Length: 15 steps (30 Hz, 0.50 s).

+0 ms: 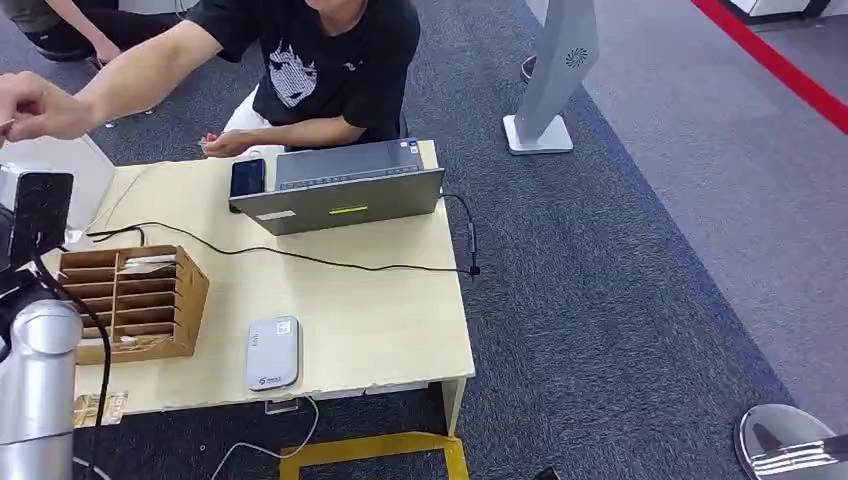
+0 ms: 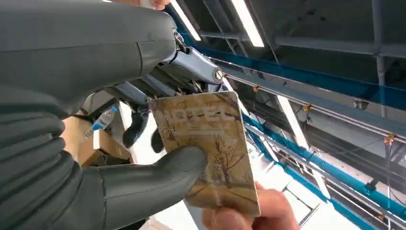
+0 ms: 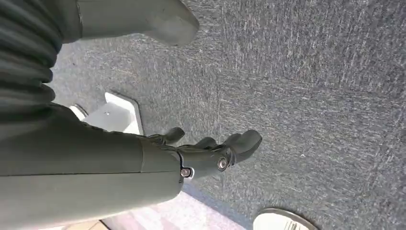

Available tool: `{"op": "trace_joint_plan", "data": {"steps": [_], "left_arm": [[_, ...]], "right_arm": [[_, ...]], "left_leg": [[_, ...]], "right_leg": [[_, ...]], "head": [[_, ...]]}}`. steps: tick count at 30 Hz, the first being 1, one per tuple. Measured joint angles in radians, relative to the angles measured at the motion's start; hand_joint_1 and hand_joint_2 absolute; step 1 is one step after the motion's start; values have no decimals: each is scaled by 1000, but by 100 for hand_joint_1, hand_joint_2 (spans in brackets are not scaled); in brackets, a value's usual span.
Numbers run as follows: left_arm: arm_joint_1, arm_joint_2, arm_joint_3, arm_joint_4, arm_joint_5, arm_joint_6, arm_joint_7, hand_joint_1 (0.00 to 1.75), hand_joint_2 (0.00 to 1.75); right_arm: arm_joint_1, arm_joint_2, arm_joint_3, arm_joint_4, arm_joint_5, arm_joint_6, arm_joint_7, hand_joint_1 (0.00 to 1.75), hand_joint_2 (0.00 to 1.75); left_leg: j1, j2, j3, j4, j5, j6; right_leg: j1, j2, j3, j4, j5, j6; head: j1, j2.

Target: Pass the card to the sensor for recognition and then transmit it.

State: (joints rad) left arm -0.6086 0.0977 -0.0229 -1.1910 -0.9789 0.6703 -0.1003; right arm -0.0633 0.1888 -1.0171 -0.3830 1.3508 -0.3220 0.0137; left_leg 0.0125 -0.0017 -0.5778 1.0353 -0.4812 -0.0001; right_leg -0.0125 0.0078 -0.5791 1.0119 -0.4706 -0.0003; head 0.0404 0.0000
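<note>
In the left wrist view my left hand [image 2: 110, 52] holds a worn beige card [image 2: 215, 129] printed with "HOTEL" and a bare tree, pinched between the thumb [image 2: 163, 175] and the fingers behind it. A person's fingers [image 2: 249, 218] grip the card's far end. The person in a black T-shirt [image 1: 320, 60] sits behind the table and stretches a hand [image 1: 40, 105] toward my raised left arm [image 1: 40, 370]. The white-grey sensor [image 1: 272, 352] lies near the table's front edge. My right hand [image 3: 210, 153] hangs over grey carpet, fingers apart, holding nothing.
On the light wooden table [image 1: 380, 310] stand a wooden slotted card rack [image 1: 130, 300] at the left, a grey laptop [image 1: 340, 190] and a phone [image 1: 247, 177] at the back. A black cable [image 1: 330, 262] crosses the tabletop. A white stand base [image 1: 540, 135] sits on the carpet.
</note>
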Motion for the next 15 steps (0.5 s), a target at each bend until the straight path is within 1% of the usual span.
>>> {"op": "trace_joint_plan", "data": {"steps": [9, 15], "left_arm": [[6, 0, 0, -14, 19, -7, -17, 175, 175], [59, -15, -20, -57, 39, -36, -49, 175, 175]], "right_arm": [[0, 2, 19, -5, -5, -3, 3, 0, 175], [3, 9, 40, -18, -19, -2, 4, 0, 175]], "left_leg": [[0, 0, 0, 0, 0, 0], [0, 0, 0, 0, 0, 1]], "right_leg": [[0, 0, 0, 0, 0, 0], [0, 0, 0, 0, 0, 0]], "head": [[0, 0], [0, 0]]}}
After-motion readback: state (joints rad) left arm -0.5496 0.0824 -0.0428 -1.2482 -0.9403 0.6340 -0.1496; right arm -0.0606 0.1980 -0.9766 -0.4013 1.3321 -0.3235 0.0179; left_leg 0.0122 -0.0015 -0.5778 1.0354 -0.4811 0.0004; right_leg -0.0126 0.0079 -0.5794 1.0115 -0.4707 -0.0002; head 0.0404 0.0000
